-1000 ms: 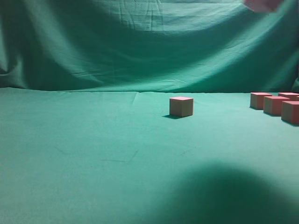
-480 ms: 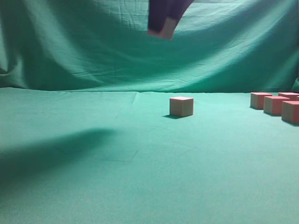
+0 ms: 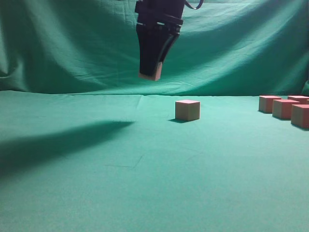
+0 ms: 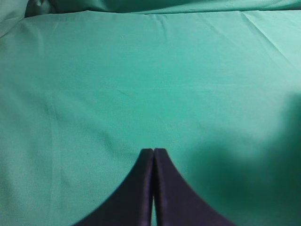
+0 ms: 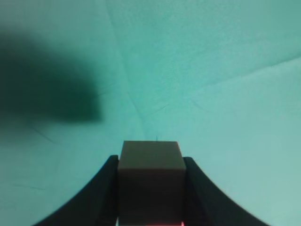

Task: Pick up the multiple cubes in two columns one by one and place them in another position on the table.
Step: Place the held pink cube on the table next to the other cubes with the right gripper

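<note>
The right gripper (image 3: pixel 150 73) holds a cube (image 3: pixel 150 75) between its fingers, high above the table (image 3: pixel 96 193), to the left of the lone cube (image 3: pixel 187 110) near the far edge. To place it well, I'd lower it straight down, keep clear of that lone cube, and let go only once it sits flat. The right wrist view shows the held cube clamped squarely; the exterior view alone shows the remaining cubes (image 3: pixel 285 108) at the right edge. The left gripper (image 4: pixel 154 153) has its fingers pressed together, holding nothing.

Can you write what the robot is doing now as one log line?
right gripper: holding cube in air | left gripper: shut, empty | lone cube: on table
</note>
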You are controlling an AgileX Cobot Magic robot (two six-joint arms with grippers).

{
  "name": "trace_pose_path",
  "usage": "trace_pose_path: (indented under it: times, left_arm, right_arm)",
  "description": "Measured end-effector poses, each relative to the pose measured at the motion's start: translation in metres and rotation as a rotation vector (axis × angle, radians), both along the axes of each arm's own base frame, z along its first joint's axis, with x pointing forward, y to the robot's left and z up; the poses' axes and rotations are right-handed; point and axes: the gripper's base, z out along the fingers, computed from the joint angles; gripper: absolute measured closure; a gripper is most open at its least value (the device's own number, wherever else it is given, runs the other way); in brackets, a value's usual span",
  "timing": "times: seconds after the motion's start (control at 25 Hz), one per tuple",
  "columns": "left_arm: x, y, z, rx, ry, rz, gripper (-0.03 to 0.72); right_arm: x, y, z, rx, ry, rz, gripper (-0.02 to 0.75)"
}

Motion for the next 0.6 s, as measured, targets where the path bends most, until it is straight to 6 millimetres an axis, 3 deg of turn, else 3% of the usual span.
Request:
trace_pose_path:
  times: [0.2, 0.6]
  left_arm:
    - [0.0, 0.0, 0.0, 0.0, 0.0, 0.0, 0.688]
    - [0.0, 0.0, 0.0, 0.0, 0.0, 0.0, 0.688]
  right_arm:
    - [0.006, 0.003, -0.015, -0.03, -0.038, 0.095, 0.468]
    - [0.015, 0.005, -0.039, -0.068, -0.052, 0.087, 0.468]
